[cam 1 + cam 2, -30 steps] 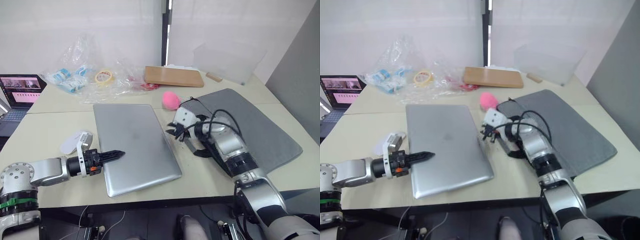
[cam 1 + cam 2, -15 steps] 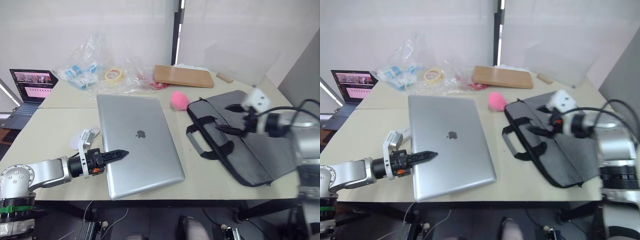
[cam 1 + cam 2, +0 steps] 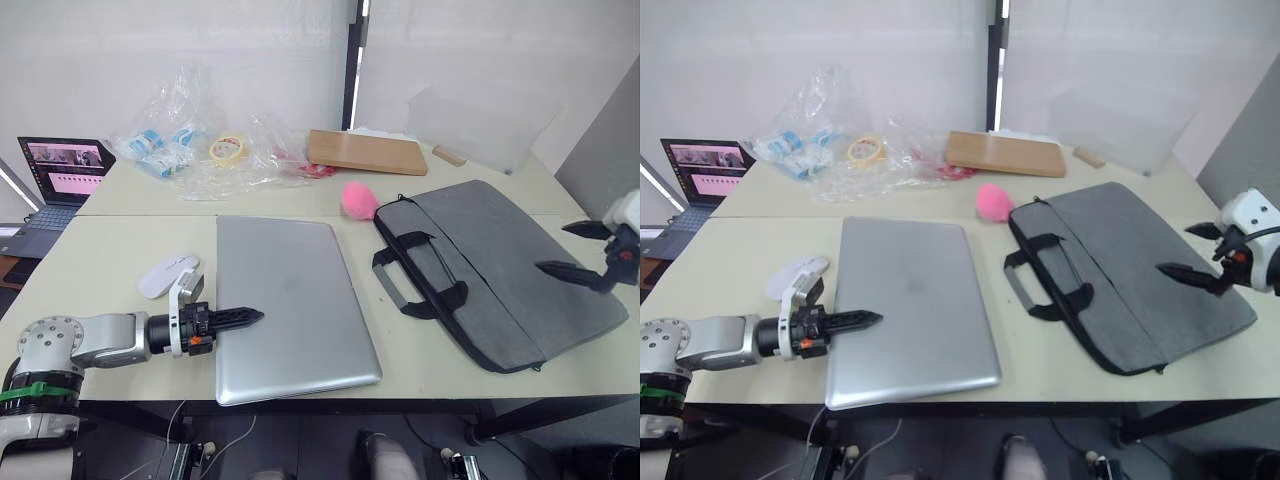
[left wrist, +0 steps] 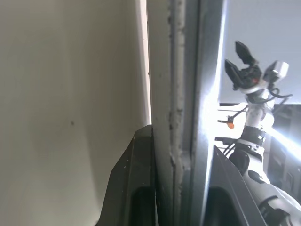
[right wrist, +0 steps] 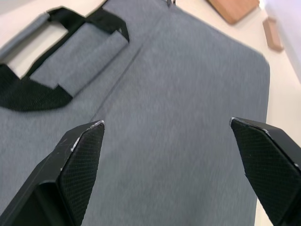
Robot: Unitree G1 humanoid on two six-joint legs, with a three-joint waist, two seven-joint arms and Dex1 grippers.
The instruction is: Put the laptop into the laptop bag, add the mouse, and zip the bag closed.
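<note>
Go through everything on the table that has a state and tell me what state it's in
laptop: lid closed, left edge held up off the table, outside the bag.
laptop bag: lying flat, handles toward the laptop.
mouse: on the table, not in the bag.
left gripper: shut on the laptop's edge.
right gripper: open, empty, above the bag.
small dark laptop: open, screen lit.

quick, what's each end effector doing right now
Left end effector: shut on the laptop edge.
Right end effector: open, holding nothing, above the laptop bag.
</note>
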